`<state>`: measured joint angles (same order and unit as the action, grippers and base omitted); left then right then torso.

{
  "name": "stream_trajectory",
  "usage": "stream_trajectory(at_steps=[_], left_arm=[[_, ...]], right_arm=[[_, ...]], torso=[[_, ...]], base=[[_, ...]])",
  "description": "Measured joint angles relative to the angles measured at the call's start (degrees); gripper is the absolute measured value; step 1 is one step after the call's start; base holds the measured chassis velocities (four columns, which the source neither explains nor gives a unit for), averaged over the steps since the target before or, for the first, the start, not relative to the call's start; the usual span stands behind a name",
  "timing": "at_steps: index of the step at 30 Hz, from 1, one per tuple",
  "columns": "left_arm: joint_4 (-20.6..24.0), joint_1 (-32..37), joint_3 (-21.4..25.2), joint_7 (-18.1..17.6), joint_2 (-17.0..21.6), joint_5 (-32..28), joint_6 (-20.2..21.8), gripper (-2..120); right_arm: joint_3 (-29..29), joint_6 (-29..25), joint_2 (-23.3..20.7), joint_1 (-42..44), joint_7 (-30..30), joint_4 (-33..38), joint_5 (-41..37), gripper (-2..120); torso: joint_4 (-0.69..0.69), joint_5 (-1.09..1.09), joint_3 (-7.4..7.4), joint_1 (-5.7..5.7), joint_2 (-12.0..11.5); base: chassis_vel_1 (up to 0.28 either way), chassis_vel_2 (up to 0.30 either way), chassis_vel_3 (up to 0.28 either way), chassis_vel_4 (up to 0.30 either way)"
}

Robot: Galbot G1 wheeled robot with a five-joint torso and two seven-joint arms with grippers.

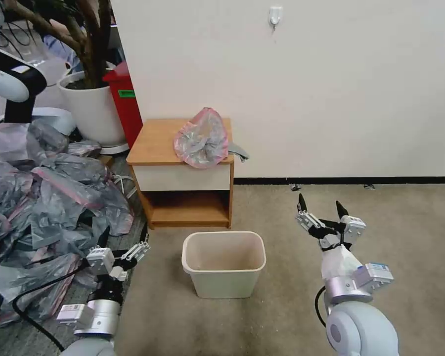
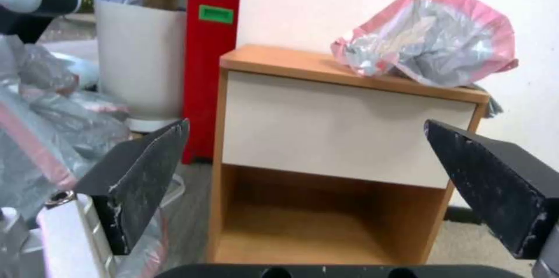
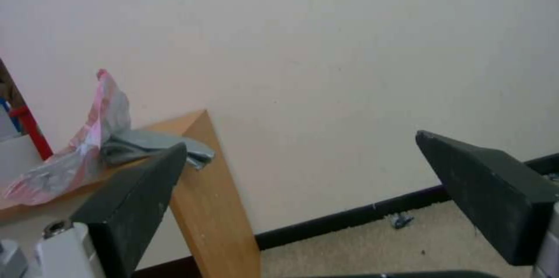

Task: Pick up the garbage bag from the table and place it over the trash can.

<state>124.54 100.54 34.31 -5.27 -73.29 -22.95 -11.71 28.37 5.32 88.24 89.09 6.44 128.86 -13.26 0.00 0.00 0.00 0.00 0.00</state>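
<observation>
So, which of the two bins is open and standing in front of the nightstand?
The cream trash can, on the carpet between both grippers. The red bin stands farther back, beside the white plant pot.

Many garbage bags, one table, one trash can.

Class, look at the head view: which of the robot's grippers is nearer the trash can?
Left, narrowly. The left gripper hovers open just off the trash can on its left; the right gripper hovers open beyond its right side.

The garbage bag (pink-rimmed) on the table is fully in the head view.
</observation>
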Motion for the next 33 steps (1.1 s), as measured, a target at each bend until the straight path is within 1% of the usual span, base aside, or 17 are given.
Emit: stream_trajectory(at_steps=[4, 7, 8, 9, 10, 12, 13, 15, 17, 18, 19, 21, 24, 25, 26, 29, 33], left_arm=[[0.1, 0.2, 0.5, 0.0, 0.2, 0.1, -0.1, 100], [0.4, 1.0, 1.3, 0.2, 0.5, 0.1, -0.1, 100], [0.8, 1.4, 1.6, 0.2, 0.7, -0.1, -0.1, 100], [0.8, 1.4, 1.6, 0.2, 0.7, -0.1, -0.1, 100], [1.0, 1.6, 1.8, 0.2, 0.7, -0.2, -0.1, 100], [1.2, 2.0, 2.4, 0.3, 0.8, -0.7, 0.0, 100], [1.2, 2.0, 2.4, 0.3, 0.8, -0.7, 0.0, 100], [1.2, 2.3, 2.7, 0.3, 0.8, -0.9, 0.0, 100], [1.5, 2.7, 3.0, 0.4, 0.5, -0.9, 0.0, 100], [1.5, 2.7, 3.0, 0.4, 0.5, -0.9, 0.0, 100], [1.6, 3.0, 3.2, 0.5, 0.3, -0.9, 0.0, 100], [1.8, 3.5, 3.9, 0.9, 0.0, -0.8, 0.0, 100], [2.0, 4.1, 4.5, 1.3, -0.2, -0.6, 0.0, 100], [2.3, 4.8, 5.2, 1.5, -0.4, -0.5, 0.0, 100], [2.3, 4.8, 5.2, 1.5, -0.4, -0.5, 0.0, 100], [2.6, 6.0, 6.2, 1.6, -0.8, -0.4, -0.1, 100], [2.9, 7.2, 7.5, 1.6, -1.2, -0.4, -0.3, 100]], right_arm=[[-0.2, 1.5, -0.8, -1.1, 0.3, -0.3, -2.7, 100], [-1.7, 7.2, -2.7, -4.2, 3.1, 0.3, -11.8, 100], [-2.7, 10.8, -3.7, -6.6, 5.8, 0.5, -18.8, 100], [-2.7, 10.8, -3.7, -6.6, 5.8, 0.5, -18.8, 100], [-3.2, 13.0, -4.3, -8.2, 7.8, 0.5, -23.5, 100], [-3.9, 17.5, -5.7, -13.3, 14.4, -0.2, -37.8, 100], [-3.9, 17.5, -5.7, -13.3, 14.4, -0.2, -37.8, 100], [-3.9, 18.9, -6.1, -18.3, 20.4, -2.0, -51.4, 100], [-3.3, 19.2, -5.6, -22.4, 26.5, -4.0, -62.2, 100], [-3.3, 19.2, -5.6, -22.4, 26.5, -4.0, -62.2, 100], [-2.7, 18.9, -4.8, -24.9, 30.3, -5.5, -68.6, 99], [-1.8, 18.2, -3.4, -28.0, 34.8, -8.1, -76.8, 99], [-1.3, 17.6, -1.9, -30.6, 37.1, -11.2, -80.7, 99], [-1.1, 17.0, 0.2, -33.0, 38.1, -14.9, -81.7, 99], [-1.1, 17.0, 0.2, -33.0, 38.1, -14.9, -81.7, 99], [-1.0, 15.9, 3.3, -37.0, 38.7, -20.2, -81.6, 98], [-0.7, 15.3, 4.0, -41.7, 38.7, -25.3, -80.8, 99]], torso=[[-0.01, 0.00, 0.00, 0.00, 0.0], [0.00, -0.01, 0.00, 0.00, 0.0], [-0.01, 0.01, 0.00, 0.00, 0.0], [-0.01, 0.01, 0.00, 0.00, 0.0], [0.01, 0.01, 0.00, 0.00, 0.0], [0.00, 0.00, 0.00, 0.00, 0.0], [0.00, 0.00, 0.00, 0.00, 0.0], [0.00, 0.00, 0.00, 0.00, 0.0], [0.00, 0.00, 0.00, 0.00, 0.0], [0.00, 0.00, 0.00, 0.00, 0.0], [0.00, 0.00, 0.00, 0.00, 0.0], [0.00, -0.01, 0.00, 0.00, 0.0], [0.00, -0.01, 0.00, 0.00, 0.0], [-0.01, -0.01, 0.01, 0.00, 0.0], [-0.01, -0.01, 0.01, 0.00, 0.0], [0.01, 0.00, 0.01, 0.00, 0.0], [0.00, -0.01, 0.01, 0.00, 0.0]], base=[[0.000, 0.000, 0.000, 0.000], [0.000, 0.000, 0.000, 0.000], [0.000, 0.000, 0.000, 0.000], [0.000, 0.000, 0.000, 0.000], [0.000, 0.000, 0.000, 0.000], [0.000, 0.000, 0.000, 0.000], [0.000, 0.000, 0.000, 0.000], [0.000, 0.000, 0.000, 0.000], [0.000, 0.000, 0.000, 0.000], [0.000, 0.000, 0.000, 0.000], [0.000, 0.000, 0.000, 0.000], [0.000, 0.000, 0.000, 0.000], [0.000, 0.000, 0.000, 0.000], [0.000, 0.000, 0.000, 0.000], [0.000, 0.000, 0.000, 0.000], [0.000, 0.000, 0.000, 0.000], [0.000, 0.000, 0.000, 0.000]])
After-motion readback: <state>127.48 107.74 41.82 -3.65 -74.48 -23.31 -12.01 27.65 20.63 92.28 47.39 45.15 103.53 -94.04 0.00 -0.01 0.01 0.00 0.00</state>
